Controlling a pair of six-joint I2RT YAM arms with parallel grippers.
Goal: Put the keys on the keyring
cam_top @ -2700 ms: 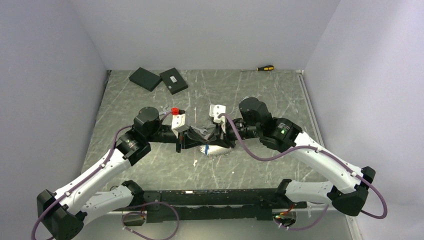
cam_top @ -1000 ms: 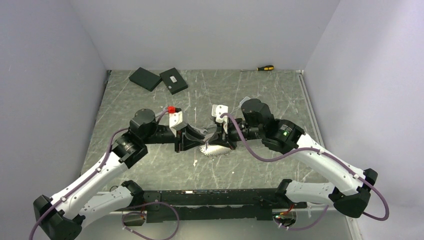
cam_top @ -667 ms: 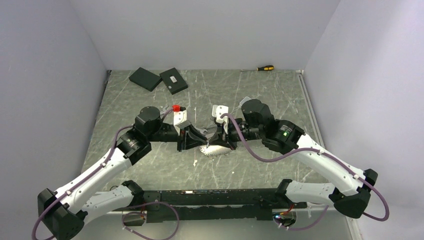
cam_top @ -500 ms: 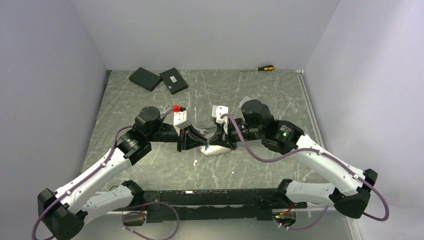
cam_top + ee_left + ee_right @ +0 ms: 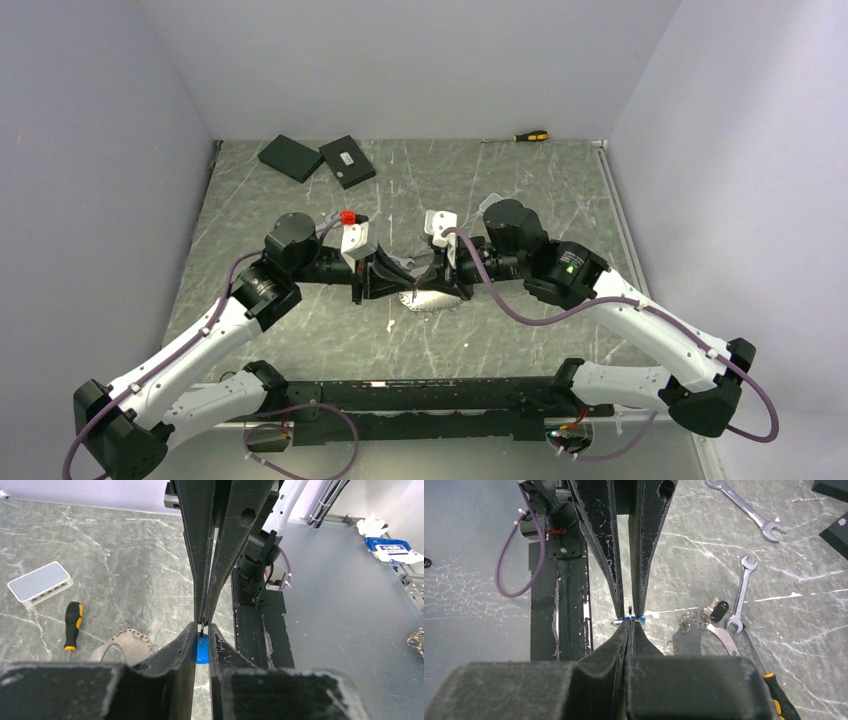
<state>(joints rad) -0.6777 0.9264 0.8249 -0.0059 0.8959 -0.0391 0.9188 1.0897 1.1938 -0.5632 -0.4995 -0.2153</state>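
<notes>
A slim bright-steel spanner with an open end lies flat on the table (image 5: 500,180). One key (image 5: 739,596) lies just beside a perforated metal plate (image 5: 704,636). The table is a grey stone-patterned sheet veined white, boxed in by plain pale walls (image 5: 400,70). The right tool (image 5: 628,625) is pressed tight, a thin dark sliver (image 5: 630,611) jutting from its tips. The left tool (image 5: 201,628) meets it tip to tip, narrowed to a slit around that sliver; whether it grips I cannot tell. The keyring I cannot pick out.
</notes>
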